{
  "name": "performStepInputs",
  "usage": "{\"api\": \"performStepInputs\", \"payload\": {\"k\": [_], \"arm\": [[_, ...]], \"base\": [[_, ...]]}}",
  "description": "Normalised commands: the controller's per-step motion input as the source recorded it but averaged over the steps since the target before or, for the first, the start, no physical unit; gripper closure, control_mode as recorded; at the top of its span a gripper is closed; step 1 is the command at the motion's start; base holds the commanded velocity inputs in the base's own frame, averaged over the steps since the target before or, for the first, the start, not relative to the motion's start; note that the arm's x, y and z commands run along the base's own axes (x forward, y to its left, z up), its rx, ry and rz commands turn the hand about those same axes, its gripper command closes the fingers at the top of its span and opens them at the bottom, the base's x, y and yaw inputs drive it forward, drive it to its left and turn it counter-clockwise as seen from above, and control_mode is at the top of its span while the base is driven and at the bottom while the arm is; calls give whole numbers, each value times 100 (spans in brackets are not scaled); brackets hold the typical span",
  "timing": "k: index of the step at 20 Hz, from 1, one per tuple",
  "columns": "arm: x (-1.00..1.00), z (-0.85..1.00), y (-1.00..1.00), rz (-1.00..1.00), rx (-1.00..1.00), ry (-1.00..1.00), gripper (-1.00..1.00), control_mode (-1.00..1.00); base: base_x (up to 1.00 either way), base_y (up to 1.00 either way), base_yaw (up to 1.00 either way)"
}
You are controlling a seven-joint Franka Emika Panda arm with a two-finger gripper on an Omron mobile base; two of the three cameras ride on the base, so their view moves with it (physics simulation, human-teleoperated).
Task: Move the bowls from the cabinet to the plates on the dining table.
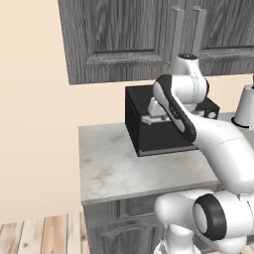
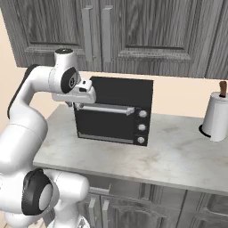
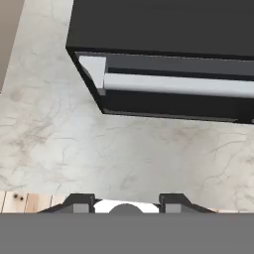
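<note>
The dark grey cabinet (image 1: pixel 124 34) (image 2: pixel 147 26) hangs above the counter with its doors shut and its light bar handles (image 2: pixel 87 33) side by side. The bowls are hidden. The plates and the dining table are out of view. My gripper (image 2: pixel 69 104) (image 1: pixel 155 119) hangs just in front of the black oven's left front corner, pointing down at the counter. In the hand view the gripper (image 3: pixel 127 202) is open, its two fingertips (image 3: pixel 82 201) apart with nothing between them and bare marble below.
A black oven (image 2: pixel 116 111) (image 1: pixel 144 131) (image 3: pixel 163 59) with a light handle stands on the small marble counter (image 1: pixel 114 168) (image 2: pixel 178 151). A white paper towel roll (image 2: pixel 217 118) (image 1: pixel 245 106) stands at the right. A beige wall and wooden floor (image 1: pixel 34 238) lie to the left.
</note>
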Motion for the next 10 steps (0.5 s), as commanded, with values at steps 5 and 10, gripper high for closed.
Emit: {"api": "performStepInputs", "payload": {"k": [5, 10], "arm": [[-12, 1, 4, 0, 0, -4, -100, -100], [-17, 26, 0, 0, -1, -7, -100, -100]], "base": [[0, 0, 0], [0, 0, 0]]}}
